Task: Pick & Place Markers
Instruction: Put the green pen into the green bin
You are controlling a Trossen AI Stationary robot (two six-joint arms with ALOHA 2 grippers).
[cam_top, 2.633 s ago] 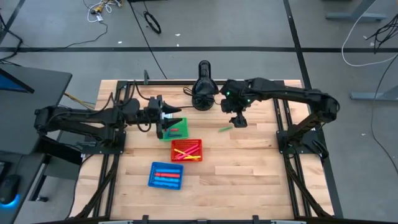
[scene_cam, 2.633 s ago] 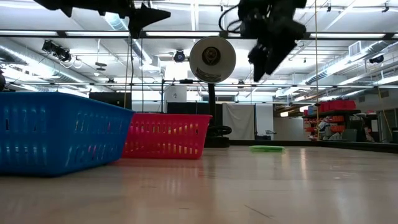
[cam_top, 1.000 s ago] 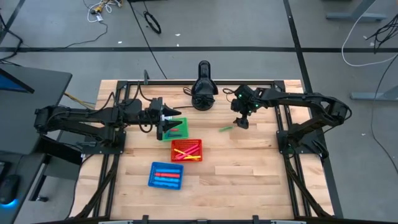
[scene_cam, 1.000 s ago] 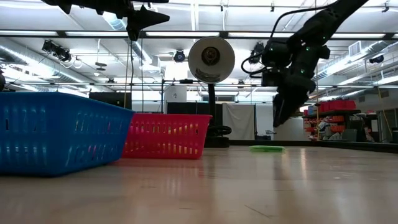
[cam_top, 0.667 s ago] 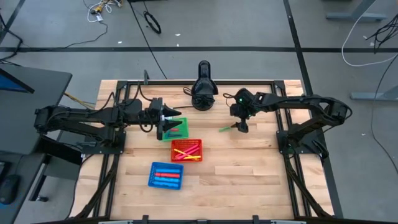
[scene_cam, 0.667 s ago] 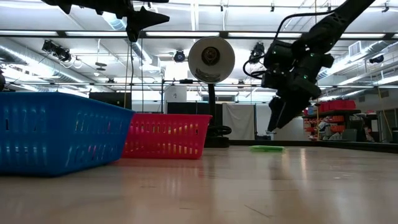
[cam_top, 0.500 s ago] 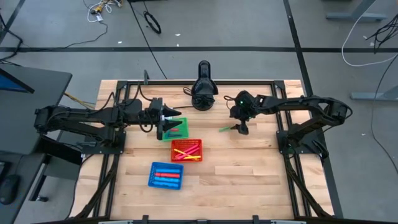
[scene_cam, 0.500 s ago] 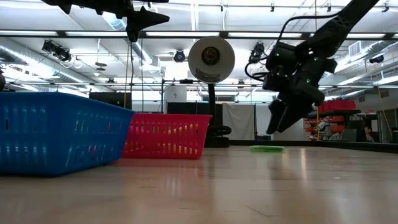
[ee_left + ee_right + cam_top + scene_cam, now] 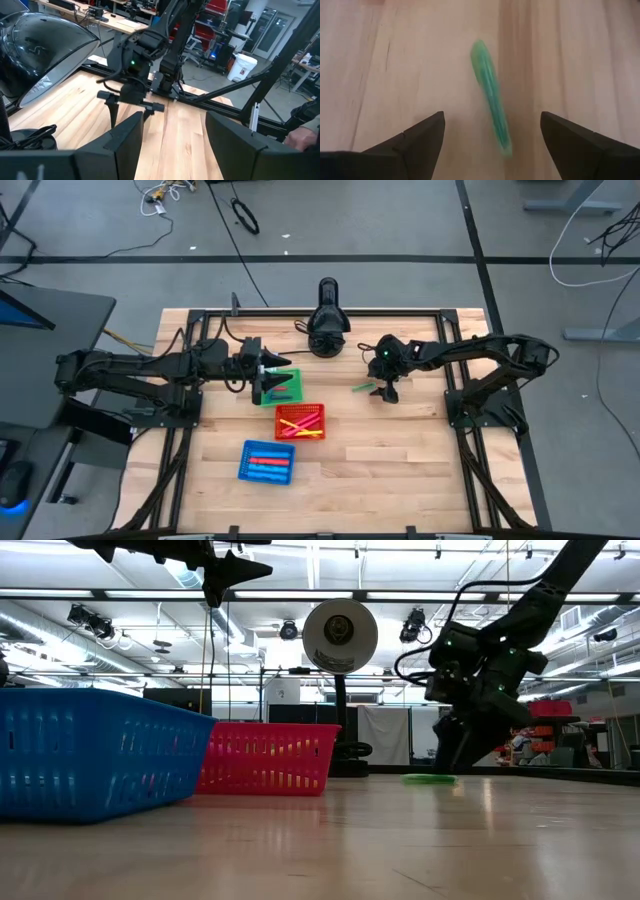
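A green marker (image 9: 362, 388) lies flat on the wooden table, right of the baskets; it also shows in the low view (image 9: 430, 778). My right gripper (image 9: 381, 391) is low over it, open. In its wrist view the green marker (image 9: 491, 95) lies between the two spread fingers, untouched by either, and the right gripper (image 9: 491, 115) points down at it. My left gripper (image 9: 275, 370) hovers open above the green basket (image 9: 291, 392), high over the table (image 9: 235, 568). Other markers lie in the red basket (image 9: 300, 421) and the blue basket (image 9: 266, 461).
A black round device on a stand (image 9: 327, 330) sits at the far edge, left of the right arm. The three baskets stand in a slanted row left of centre. Bare wood lies near and right of the green marker. The left wrist view shows the right arm (image 9: 137, 65).
My right gripper has come down from well above the table to just over the green marker, shifting toward the near edge and a little left. The marker has stayed where it was. My left arm has kept still.
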